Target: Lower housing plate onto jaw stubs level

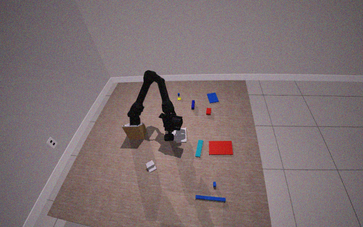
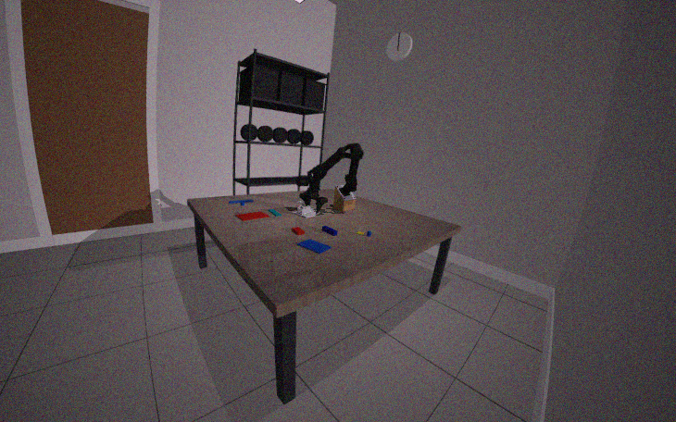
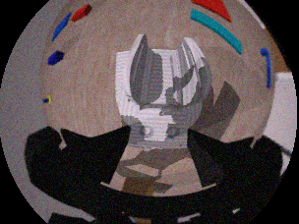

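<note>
Teal strip, plain red plate.

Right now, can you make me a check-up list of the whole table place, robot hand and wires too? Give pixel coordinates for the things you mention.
Surface: brown table [image 1: 101,180] [image 2: 382,225] [image 3: 89,88], wood-look, with shadows.
Job's things: white gadget [image 1: 184,139] [image 2: 306,212] [image 3: 122,84] with two upright curved pieces; grey plate [image 3: 159,143] nearby, seating unclear.
Clutter: red sheet [image 1: 220,147] [image 2: 251,216] [image 3: 213,9], teal strip [image 1: 199,148] [image 2: 274,212] [image 3: 216,30], other small coloured pieces.
Gripper [image 1: 168,137] [image 2: 313,205] [image 3: 157,130]: apparently holding the plate.
Cables: nothing seen.
Surroundings: walls, shelves [image 2: 250,123], clock [image 2: 399,45].
</note>
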{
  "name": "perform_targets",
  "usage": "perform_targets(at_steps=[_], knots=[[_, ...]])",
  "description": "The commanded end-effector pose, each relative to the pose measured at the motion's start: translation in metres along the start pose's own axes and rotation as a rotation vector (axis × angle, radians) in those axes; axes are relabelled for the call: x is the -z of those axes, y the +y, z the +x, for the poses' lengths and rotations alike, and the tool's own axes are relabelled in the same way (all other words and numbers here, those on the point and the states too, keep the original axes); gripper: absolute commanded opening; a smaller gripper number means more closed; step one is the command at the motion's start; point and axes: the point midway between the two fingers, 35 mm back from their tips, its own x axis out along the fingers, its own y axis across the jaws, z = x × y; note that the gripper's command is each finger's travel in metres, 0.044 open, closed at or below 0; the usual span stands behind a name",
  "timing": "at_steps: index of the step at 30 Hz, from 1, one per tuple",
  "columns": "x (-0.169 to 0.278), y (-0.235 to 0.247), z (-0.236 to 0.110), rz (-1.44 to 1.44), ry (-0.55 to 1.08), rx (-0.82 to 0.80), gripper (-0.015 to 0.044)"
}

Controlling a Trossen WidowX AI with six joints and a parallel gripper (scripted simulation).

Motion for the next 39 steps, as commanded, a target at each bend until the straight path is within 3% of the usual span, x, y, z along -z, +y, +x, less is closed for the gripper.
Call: perform_targets(at_steps=[1,4,18,27,33,39], knots=[[0.000,0.000,0.000,0.000,0.000,0.000,0.0377],[0.000,0.000,0.000,0.000,0.000,0.000,0.0440],[0.000,0.000,-0.002,0.000,0.000,0.000,0.0440],[0.002,0.001,-0.073,0.003,0.002,0.001,0.0440],[0.001,0.000,-0.070,0.008,-0.010,0.001,0.0440],[0.041,0.006,-0.121,0.007,0.003,0.008,0.0440]])
